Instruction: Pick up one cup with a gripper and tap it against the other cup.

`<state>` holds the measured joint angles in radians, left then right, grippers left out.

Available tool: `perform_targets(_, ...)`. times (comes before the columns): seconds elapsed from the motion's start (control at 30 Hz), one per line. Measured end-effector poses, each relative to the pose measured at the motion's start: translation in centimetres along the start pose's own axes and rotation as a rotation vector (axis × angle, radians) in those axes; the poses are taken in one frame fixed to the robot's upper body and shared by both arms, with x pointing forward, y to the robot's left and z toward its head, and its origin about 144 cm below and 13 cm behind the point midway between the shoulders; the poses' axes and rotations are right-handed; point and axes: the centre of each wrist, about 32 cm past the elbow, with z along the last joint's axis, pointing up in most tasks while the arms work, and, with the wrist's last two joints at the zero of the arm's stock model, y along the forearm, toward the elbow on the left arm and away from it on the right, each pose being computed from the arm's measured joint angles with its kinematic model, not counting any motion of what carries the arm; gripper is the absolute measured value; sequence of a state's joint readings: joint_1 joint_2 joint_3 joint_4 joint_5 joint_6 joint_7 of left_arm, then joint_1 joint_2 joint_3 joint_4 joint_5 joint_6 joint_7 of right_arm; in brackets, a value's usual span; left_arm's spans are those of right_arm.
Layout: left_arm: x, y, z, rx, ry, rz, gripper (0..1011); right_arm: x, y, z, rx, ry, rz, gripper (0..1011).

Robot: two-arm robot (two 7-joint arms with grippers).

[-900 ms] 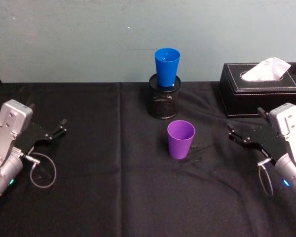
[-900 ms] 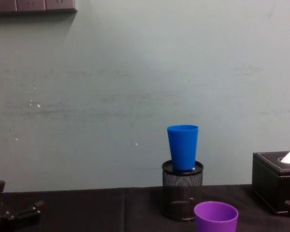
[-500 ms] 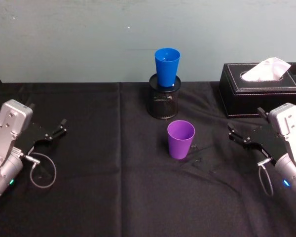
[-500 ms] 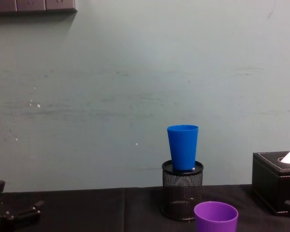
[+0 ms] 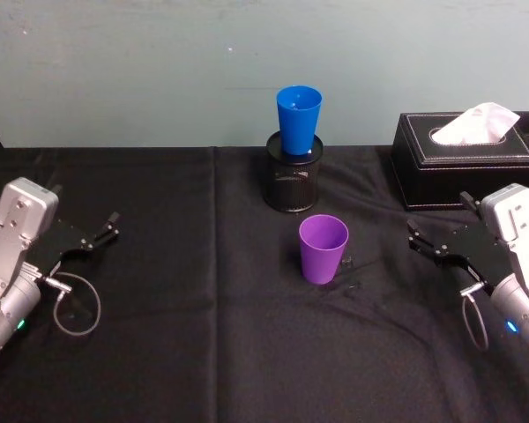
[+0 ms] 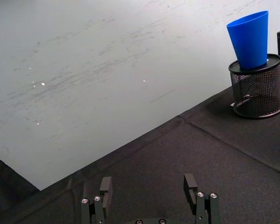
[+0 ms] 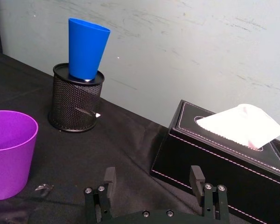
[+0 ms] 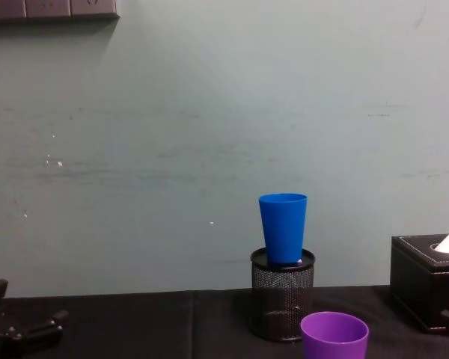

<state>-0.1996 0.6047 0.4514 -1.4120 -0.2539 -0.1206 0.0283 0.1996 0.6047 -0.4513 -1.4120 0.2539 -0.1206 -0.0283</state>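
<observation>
The purple cup [image 5: 324,249] stands upright on the black cloth near the table's middle, also in the right wrist view [image 7: 9,154] and the chest view [image 8: 334,336]. Behind it the blue cup [image 5: 299,119] sits upright on top of a black mesh pen holder [image 5: 293,181]. My left gripper [image 5: 106,229] rests open at the far left, well away from both cups, its fingers spread [image 6: 148,182]. My right gripper [image 5: 414,238] is open at the right, pointing toward the back wall, with a gap between it and the purple cup. Neither gripper holds anything.
A black tissue box [image 5: 467,163] with white tissue sticking up stands at the back right, just behind my right gripper. A pale wall closes off the table's far edge. The cloth shows a fold line left of the cups.
</observation>
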Motion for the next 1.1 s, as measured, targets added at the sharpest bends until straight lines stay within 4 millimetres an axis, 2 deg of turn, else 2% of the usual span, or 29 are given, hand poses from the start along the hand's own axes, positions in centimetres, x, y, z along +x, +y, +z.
perform_targets(0.27,0.0,0.0,0.0,0.000,0.000,0.000,1000,0.0,-0.1,0.0,0.000,-0.001,0.015,1003)
perform_targets(0.67,0.0,0.0,0.0,0.000,0.000,0.000,1000,-2.4,-1.5,-0.7,0.031,0.061,0.309,1003)
perform_targets(0.9,0.0,0.0,0.0,0.000,0.000,0.000,1000,-4.5,-0.6,-0.8,0.096,0.110,0.381,1003)
perform_targets(1.1,0.0,0.0,0.0,0.000,0.000,0.000,1000,-5.6,0.8,-1.1,0.112,0.154,0.361,1003)
